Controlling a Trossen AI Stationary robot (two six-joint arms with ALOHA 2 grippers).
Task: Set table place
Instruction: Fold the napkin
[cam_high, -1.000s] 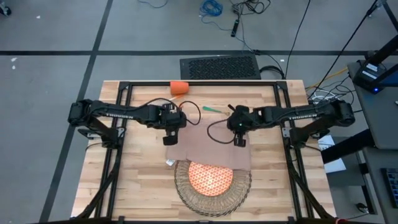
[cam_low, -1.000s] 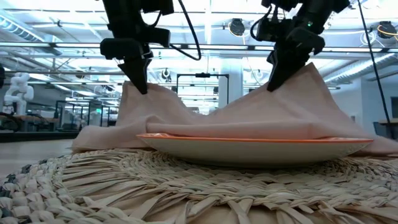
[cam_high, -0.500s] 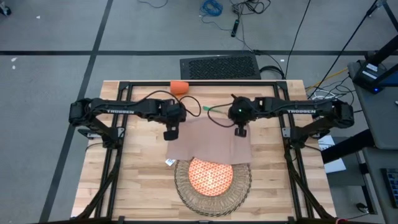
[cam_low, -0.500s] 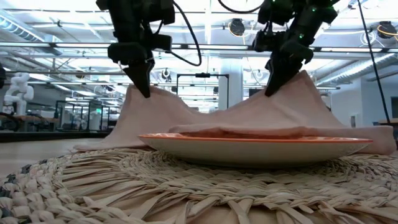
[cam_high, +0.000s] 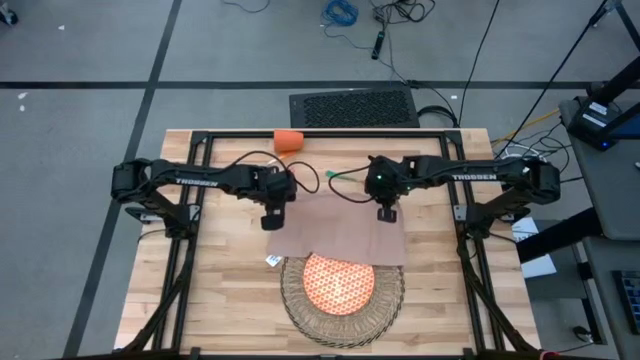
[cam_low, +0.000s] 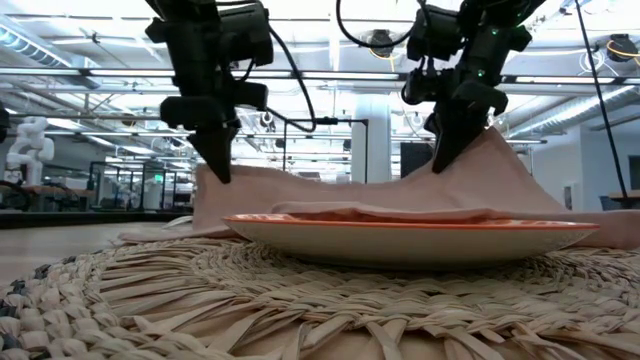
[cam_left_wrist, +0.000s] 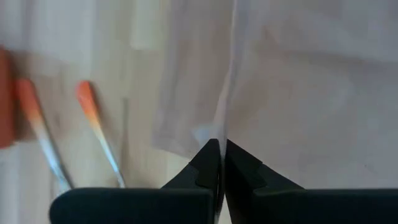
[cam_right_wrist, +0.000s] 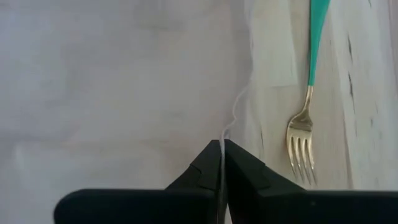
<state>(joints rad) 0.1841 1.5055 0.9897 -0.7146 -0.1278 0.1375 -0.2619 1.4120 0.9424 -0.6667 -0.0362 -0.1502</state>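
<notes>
Beige napkin (cam_high: 340, 228) pinched at two far corners: left gripper (cam_high: 271, 221) and right gripper (cam_high: 387, 214), jaws of both clamped on cloth, mid-worktop (cam_high: 220, 290). Near hem draped over orange plate (cam_high: 338, 283) on woven placemat (cam_high: 340, 318) at near edge. In left wrist view: two orange-handled utensils (cam_left_wrist: 93, 118). Only in right wrist view: green-handled fork (cam_right_wrist: 305, 130) tines. Orange cup (cam_high: 288, 141) at far edge.

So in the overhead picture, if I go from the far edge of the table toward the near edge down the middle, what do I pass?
Orange cup → green-handled fork → beige napkin, pinched by the left gripper and the right gripper → orange-patterned plate on the woven placemat.
</notes>
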